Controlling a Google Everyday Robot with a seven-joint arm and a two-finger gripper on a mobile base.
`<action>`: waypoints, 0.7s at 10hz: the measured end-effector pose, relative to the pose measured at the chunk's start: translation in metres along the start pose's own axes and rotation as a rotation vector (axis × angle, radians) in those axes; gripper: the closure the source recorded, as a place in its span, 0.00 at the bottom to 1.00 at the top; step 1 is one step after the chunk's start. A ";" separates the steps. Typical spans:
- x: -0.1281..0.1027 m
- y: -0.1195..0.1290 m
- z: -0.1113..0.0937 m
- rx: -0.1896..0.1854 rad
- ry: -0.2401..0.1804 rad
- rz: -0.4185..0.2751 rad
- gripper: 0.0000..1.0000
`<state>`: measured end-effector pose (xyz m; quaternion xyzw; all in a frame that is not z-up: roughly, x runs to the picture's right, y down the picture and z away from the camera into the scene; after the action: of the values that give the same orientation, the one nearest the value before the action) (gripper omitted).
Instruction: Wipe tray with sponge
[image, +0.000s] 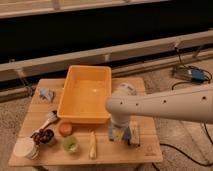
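Observation:
The orange-yellow tray (68, 96) stands empty in the middle of the wooden table (145, 150). My gripper (120, 134) points down at the table's front right, just off the tray's near right corner. A small bluish and yellowish block, which looks like the sponge (132, 134), is right at the gripper. I cannot tell whether the gripper touches or holds it. My white arm (165, 104) reaches in from the right and covers the table's right side.
A blue-grey cloth (46, 93) lies at the far left. Along the front left are a white utensil (48, 120), a dark bowl (42, 136), a white stack (25, 148), an orange cup (65, 129), a green cup (71, 144) and a yellow stick (92, 145). Cables and a blue device (197, 76) lie on the floor to the right.

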<state>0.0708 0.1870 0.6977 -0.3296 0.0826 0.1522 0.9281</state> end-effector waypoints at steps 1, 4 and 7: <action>0.004 -0.014 -0.019 0.017 0.002 -0.004 1.00; 0.000 -0.048 -0.051 0.084 -0.019 -0.001 1.00; -0.048 -0.077 -0.065 0.137 -0.070 0.010 1.00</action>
<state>0.0481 0.0775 0.7051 -0.2592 0.0621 0.1622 0.9501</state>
